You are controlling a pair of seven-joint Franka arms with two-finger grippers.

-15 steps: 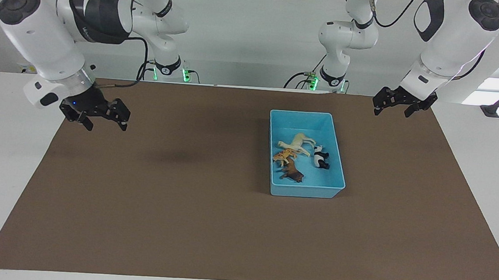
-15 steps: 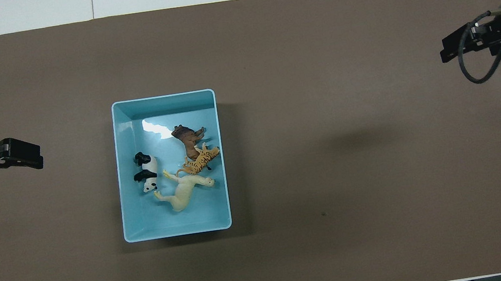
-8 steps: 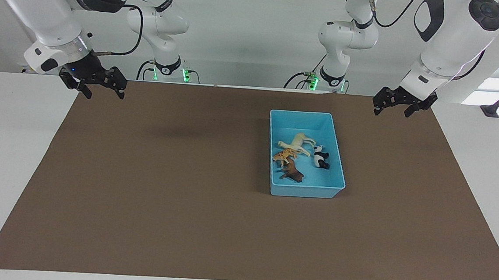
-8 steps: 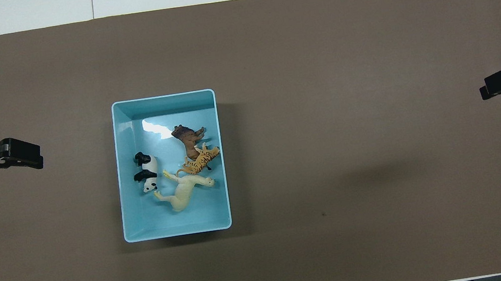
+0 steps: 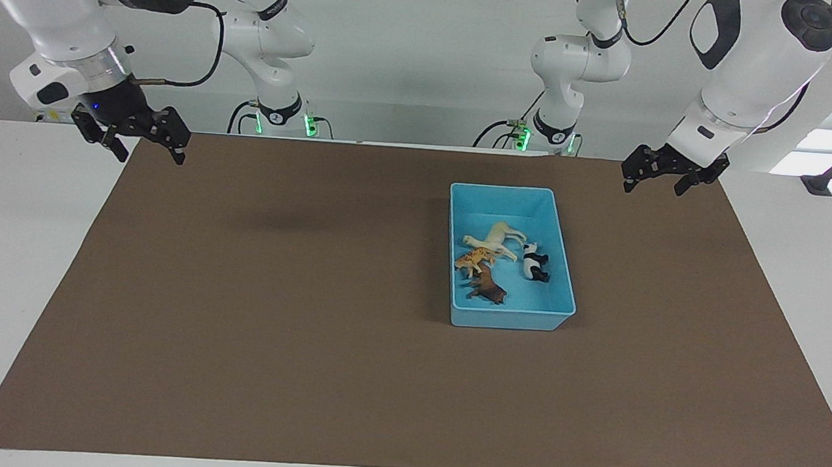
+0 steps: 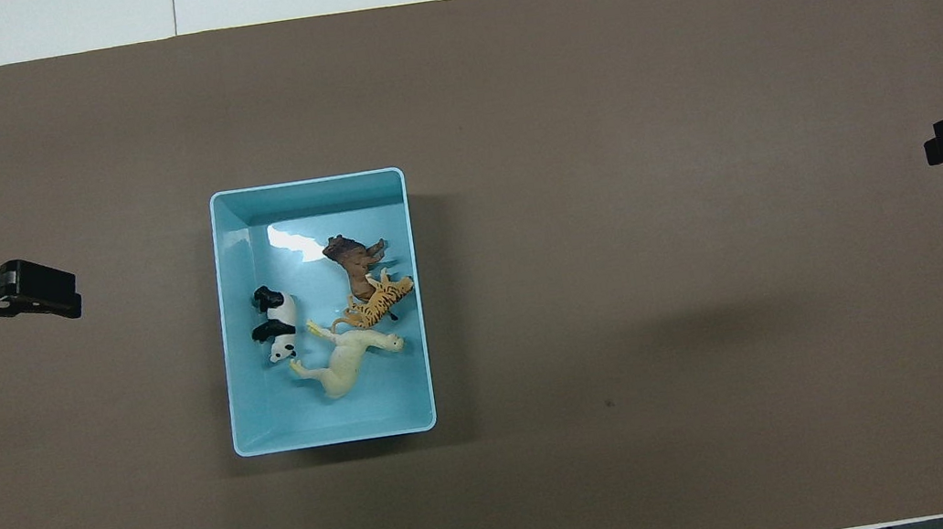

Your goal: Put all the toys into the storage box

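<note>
Overhead view shows me all four toys lying inside the blue box: the white horse, the orange cat, the brown lion and the panda. I see nothing left on the brown mat covering the tabletop, so I judge the job done. Best now is to park both arms clear of the box. My left gripper hangs spread wide and empty over the mat's edge at its own end; my right gripper hangs likewise, wide and empty. Nothing blocks either arm.

Bright, even light; soft shadows, glare inside the storage box.
</note>
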